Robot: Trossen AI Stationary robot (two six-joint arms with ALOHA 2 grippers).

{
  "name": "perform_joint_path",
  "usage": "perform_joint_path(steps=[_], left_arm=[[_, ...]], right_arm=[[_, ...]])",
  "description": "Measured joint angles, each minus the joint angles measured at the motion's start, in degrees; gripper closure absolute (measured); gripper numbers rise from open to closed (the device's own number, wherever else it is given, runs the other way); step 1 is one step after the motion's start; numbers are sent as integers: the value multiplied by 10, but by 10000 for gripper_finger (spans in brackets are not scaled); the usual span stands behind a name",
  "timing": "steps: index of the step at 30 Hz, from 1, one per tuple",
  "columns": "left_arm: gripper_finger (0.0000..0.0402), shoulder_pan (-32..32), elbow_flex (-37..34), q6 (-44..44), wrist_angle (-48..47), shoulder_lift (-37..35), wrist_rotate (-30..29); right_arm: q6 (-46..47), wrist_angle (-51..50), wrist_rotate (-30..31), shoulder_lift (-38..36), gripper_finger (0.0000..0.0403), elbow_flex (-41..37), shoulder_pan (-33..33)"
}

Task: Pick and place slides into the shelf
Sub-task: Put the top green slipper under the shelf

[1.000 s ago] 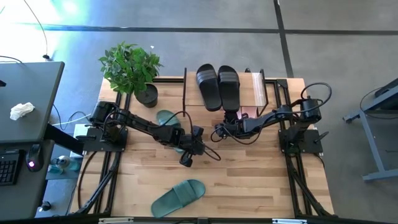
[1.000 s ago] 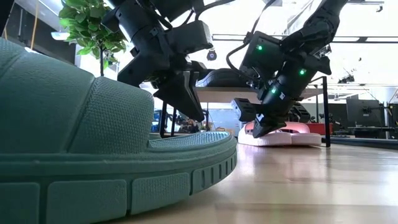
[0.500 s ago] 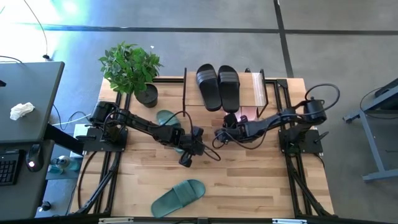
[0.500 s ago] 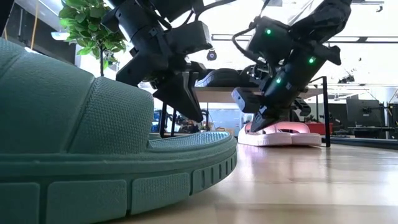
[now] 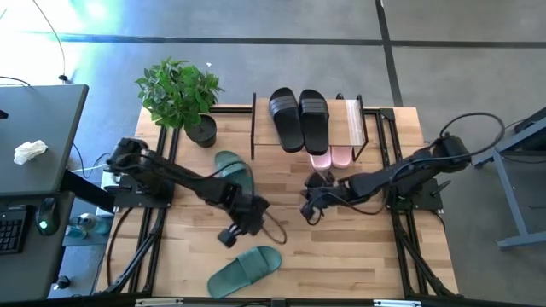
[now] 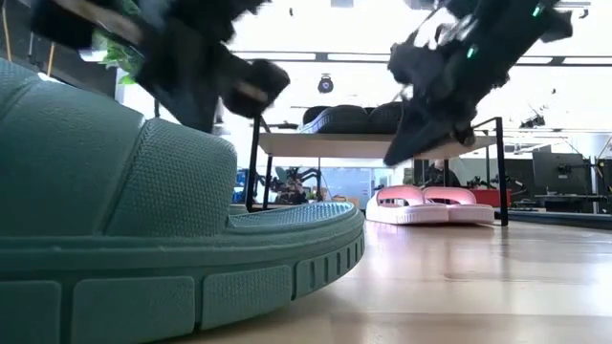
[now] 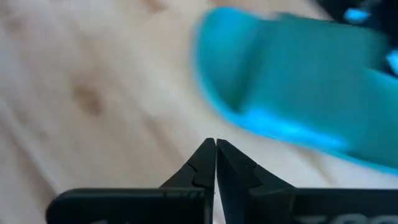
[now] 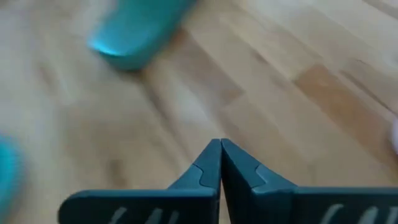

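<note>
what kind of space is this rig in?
Probably a lab or workshop, not a home: bare concrete floor, a desk with a keyboard beside the table, and more workstations in the room behind.

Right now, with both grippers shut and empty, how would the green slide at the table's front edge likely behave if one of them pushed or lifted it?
The green slide lies flat on its broad ribbed sole, so a push would probably slide it rather than tip or roll it. Its thick, moulded look suggests it is light and slightly flexible. Its wide strap seems the easiest hold.
</note>
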Motion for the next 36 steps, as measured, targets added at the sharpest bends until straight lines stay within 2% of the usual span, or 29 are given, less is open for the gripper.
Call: perform_joint_path(steps=[4, 6, 9, 12, 17, 20, 24, 26, 30, 33, 36], left_arm=[[399, -38, 1, 12, -35, -50, -6], [399, -59, -1, 15, -70, -73, -30], [399, -93, 0, 14, -130, -102, -103], [399, -121, 1, -34, -191, -112, -216], [399, -128, 0, -230, -333, -114, -443], [399, -110, 0, -319, -371, -114, -519], [398, -63, -1, -345, -383, -114, -506], [398, -35, -1, -323, -380, -114, -483], [396, 6, -1, -265, -352, -114, -473], [374, 33, -1, -227, -327, -114, -445], [332, 50, -1, -205, -308, -110, -431]], right_arm=[[-4, -8, -17, -40, 403, 0, 21], [11, -18, -19, -56, 403, 0, 30], [34, -27, -38, -75, 403, 0, 38], [49, -46, -42, -87, 403, 0, 46], [48, -47, -16, -85, 403, 0, 51], [48, -45, 2, -83, 403, 0, 50], [48, -40, 1, -81, 403, 0, 46], [48, -41, -1, -82, 403, 0, 46], [48, -41, -1, -82, 403, 0, 51], [50, -42, 0, -82, 403, 0, 56], [51, -42, 3, -82, 403, 0, 64]])
